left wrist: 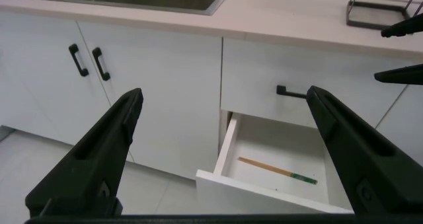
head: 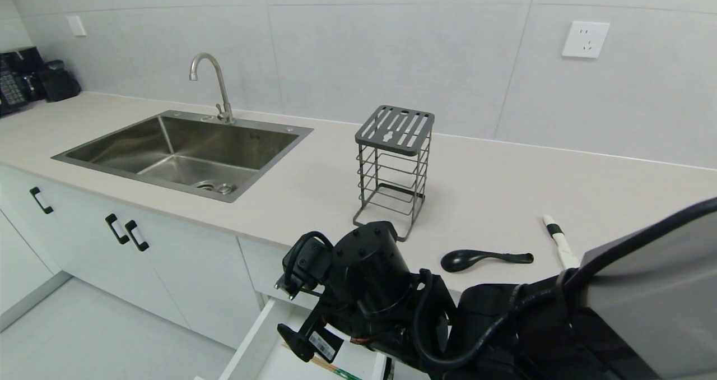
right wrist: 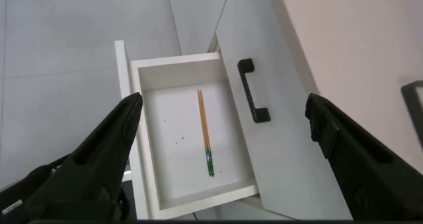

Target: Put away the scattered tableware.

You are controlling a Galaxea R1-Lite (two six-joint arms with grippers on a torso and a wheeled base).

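Observation:
A black spoon (head: 484, 258) lies on the beige counter (head: 504, 189) near its front edge. To its right rests a white utensil with a black band (head: 559, 240). Below the counter a white drawer (right wrist: 152, 138) is pulled out, with a pair of green-tipped chopsticks (right wrist: 205, 133) lying in it. My right gripper (head: 283, 307) hangs open above the drawer, in front of the counter edge, holding nothing. Its tips also appear in the left wrist view as the right gripper (left wrist: 390, 52). My left gripper (left wrist: 225, 151) is open and empty, out in front of the cabinets, facing the drawer (left wrist: 264, 178).
A grey wire rack (head: 394, 170) stands mid-counter behind the spoon. A steel sink (head: 185, 153) with a tap (head: 215, 86) sits to the left. An upper drawer with a black handle (right wrist: 253, 90) is closed, and cabinet doors with black handles (left wrist: 89, 59) stand left of it.

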